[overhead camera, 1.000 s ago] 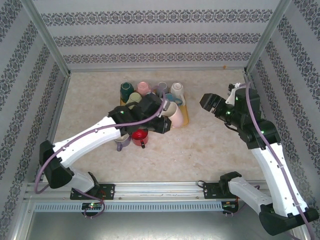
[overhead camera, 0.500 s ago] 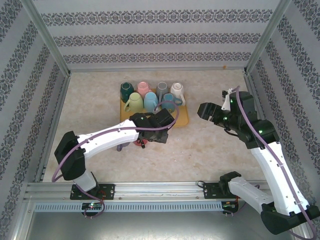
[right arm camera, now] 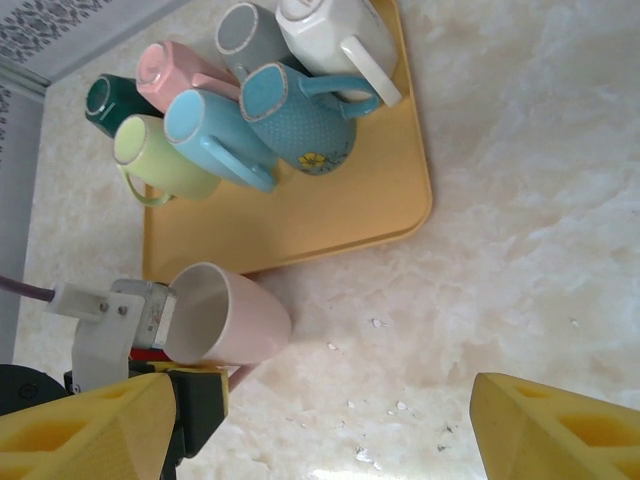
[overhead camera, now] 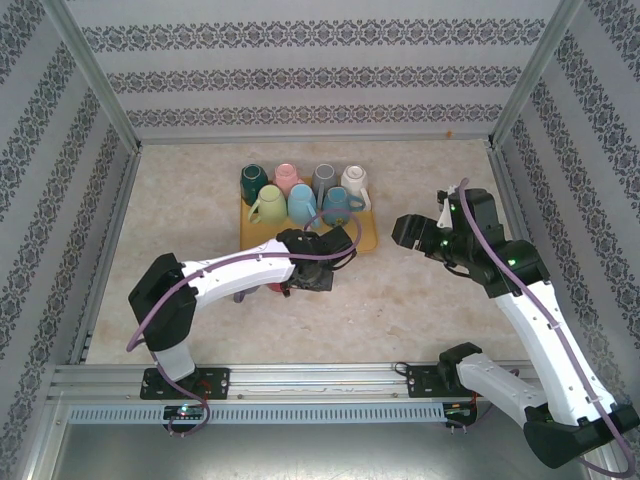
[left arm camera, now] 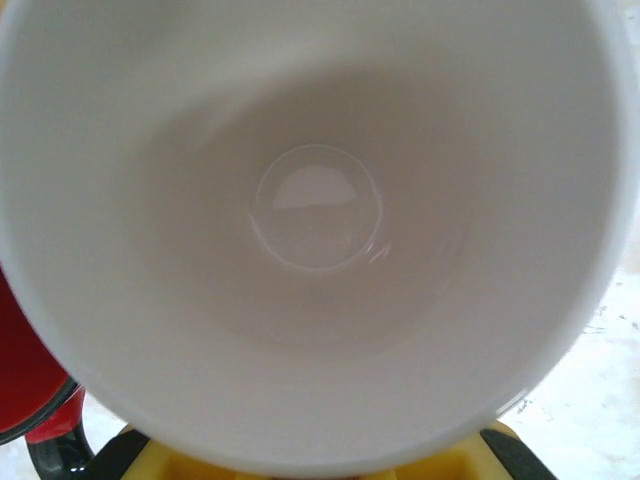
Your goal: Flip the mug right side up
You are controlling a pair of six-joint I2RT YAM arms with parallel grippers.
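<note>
A pale pink mug [right arm camera: 228,318] is standing upright just in front of the yellow tray [right arm camera: 330,210], its mouth facing my left wrist. In the left wrist view its white inside [left arm camera: 315,210] takes up nearly the whole picture. My left gripper [left arm camera: 320,468] is shut on the mug by the handle side; from above the gripper [overhead camera: 312,272] hides the mug. My right gripper [overhead camera: 405,230] hangs open to the right of the tray with nothing between its fingers [right arm camera: 90,430].
The tray [overhead camera: 366,240] carries several mugs standing upside down, among them a teal one [right arm camera: 300,120] and a white one [right arm camera: 325,35]. A red mug [overhead camera: 276,287] and a purple mug [overhead camera: 240,293] sit by the left arm. Bare table lies right of the tray.
My left arm has drawn back from over the tray and come down in front of it with the mug. My right gripper has shifted a little left and nearer.
</note>
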